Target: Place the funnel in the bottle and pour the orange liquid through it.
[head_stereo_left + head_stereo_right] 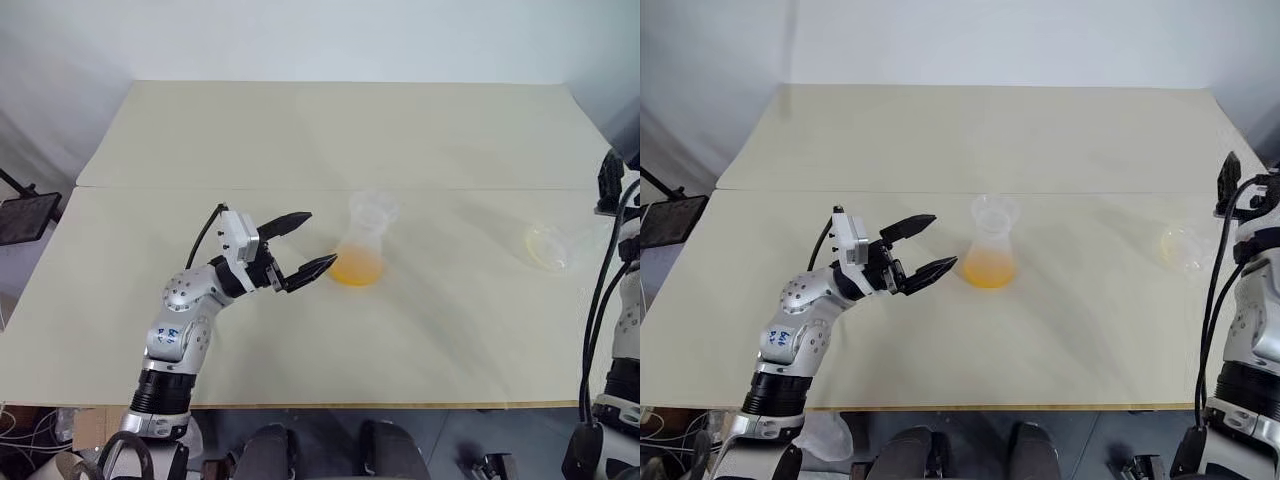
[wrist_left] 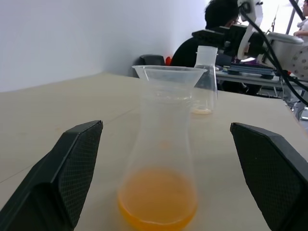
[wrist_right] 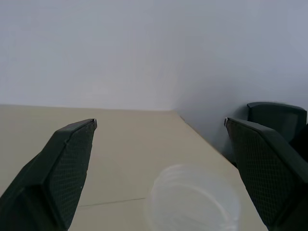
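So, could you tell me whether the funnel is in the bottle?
Yes: the funnel sits upright in the bottle's neck.

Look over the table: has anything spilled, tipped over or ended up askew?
Nothing stands out. The bottle stands upright with the funnel seated in its neck and the orange liquid inside it. The empty flask also stands upright, and the table shows no spill.

The left arm (image 1: pixel 180 335) is built of rounded silver segments dotted with small screws and a blue marking, ending in a black ribbed collar. A black cable loops over its white wrist block. The left gripper (image 1: pixel 304 243) has two black, textured, tapered fingers. Black cables hang along the silver-and-black right arm (image 1: pixel 1250 330).
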